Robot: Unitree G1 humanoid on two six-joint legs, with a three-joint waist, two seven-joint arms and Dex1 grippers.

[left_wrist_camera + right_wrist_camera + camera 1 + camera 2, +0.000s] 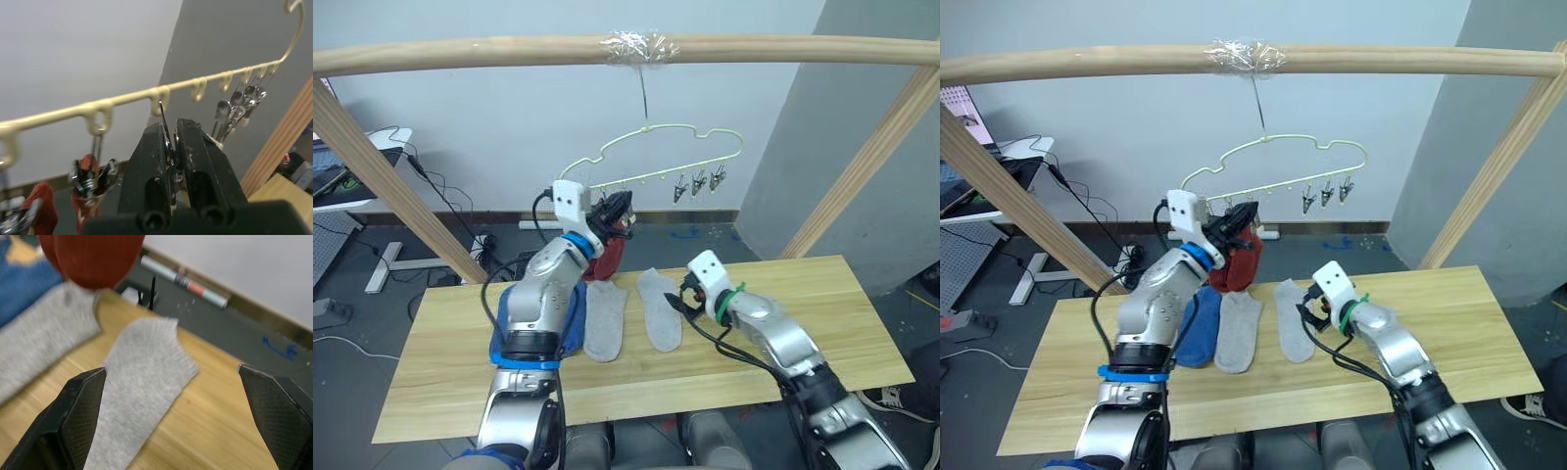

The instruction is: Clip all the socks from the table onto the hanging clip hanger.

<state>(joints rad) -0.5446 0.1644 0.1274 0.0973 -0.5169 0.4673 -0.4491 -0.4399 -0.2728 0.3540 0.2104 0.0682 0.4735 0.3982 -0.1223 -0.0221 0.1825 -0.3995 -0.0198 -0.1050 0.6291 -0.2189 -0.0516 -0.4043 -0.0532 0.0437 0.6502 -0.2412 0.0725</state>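
Pale yellow-green wire clip hanger [671, 147] hangs by its hook from the round wooden rail [489, 49], lower bar running roughly parallel to the rail, three grey metal clips [697, 183] bunched toward its right end. Left gripper [171, 147] is up at the bar's left part, black fingers pinched shut on a grey metal clip [166, 142] hanging from one of the bar's loops. Rust red socks [1239, 257] hang just below that gripper, toes down; how many is hard to tell, the arm covers part of them. On the long light wooden table [862, 323], below the hanger: two light grey socks [605, 318] [660, 308] side by side, long axes running front to back, and a blue sock [1197, 326] left of them, partly under the left arm. Right gripper [176, 416] hovers low over the right grey sock, jaws wide apart, holding nothing. Table right of the socks is bare plank to the edge.
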